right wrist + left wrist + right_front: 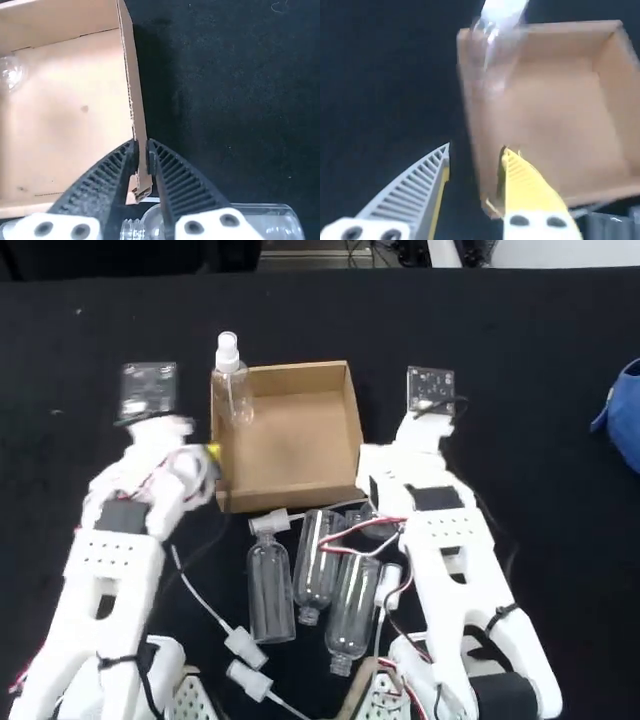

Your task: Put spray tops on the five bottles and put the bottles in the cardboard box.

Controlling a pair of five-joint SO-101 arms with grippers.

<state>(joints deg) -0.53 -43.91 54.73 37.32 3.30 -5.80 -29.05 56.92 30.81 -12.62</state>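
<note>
Box (300,440) | one capped bottle (232,390), apparently inside | right hand (141,147) pinching wall

The spray-topped bottle (495,40) ahead of the left end effector (475,148) is blurred, its top cut off. The clear bottle (260,222) behind the right end effector (141,143) is partly hidden by the fingers (185,190) and cut off. Cardboard box (65,110): far side cut off. Blue object (622,420): cut off, unidentifiable.
</note>
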